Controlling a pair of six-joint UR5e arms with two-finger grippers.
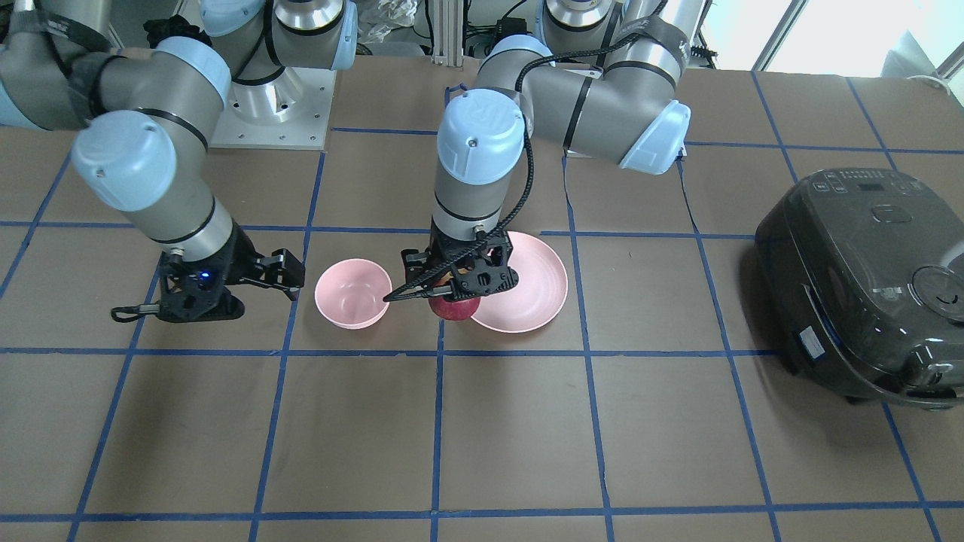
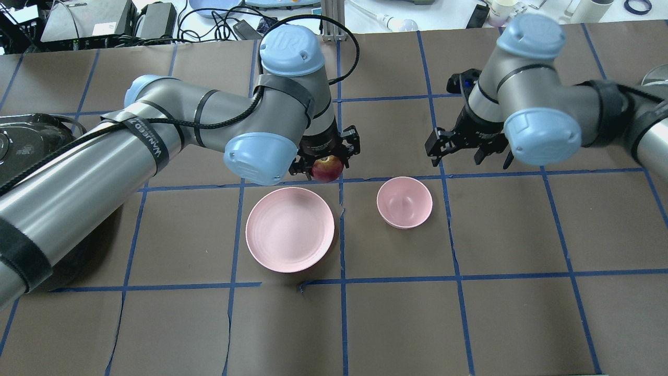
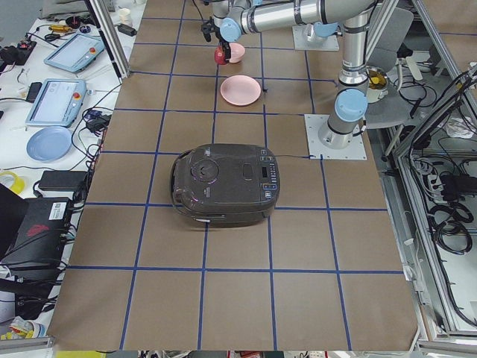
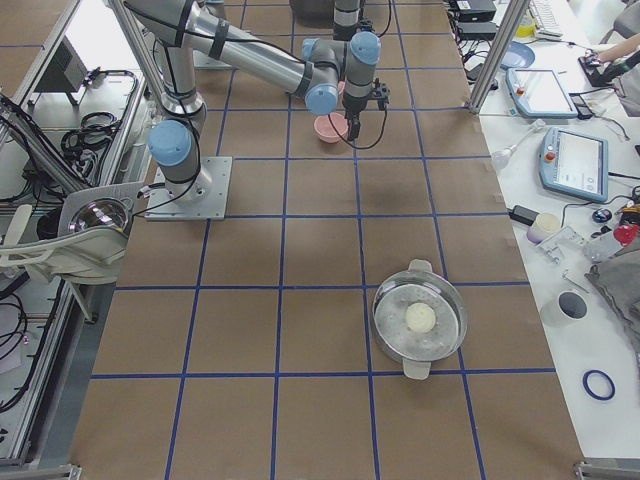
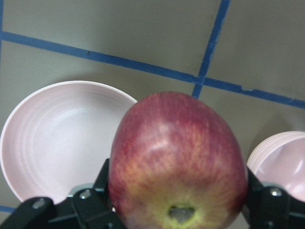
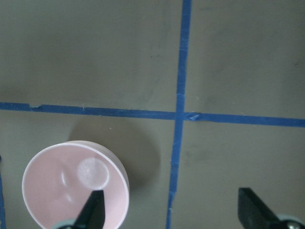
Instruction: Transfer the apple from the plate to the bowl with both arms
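Apple (image 2: 327, 168): small, round, dark red, yellowish around the stem dimple. It is clamped in the left end effector (image 2: 326, 161) and held clear of the counter (image 2: 496, 313), above the far side of the plate's rim. Plate (image 2: 289, 230): wide, shallow, round, pale pink, flat on the counter. Bowl (image 2: 405, 202): small, deep, pale pink, upright, near the plate on the robot's right, not touching it.

Front view from across the table (image 1: 527, 436), steeply down, overhead from behind looking forward, 2 distant end views lengthwise, 2 close downward wrist views, all 6 sharing the bowl (image 1: 352, 295).
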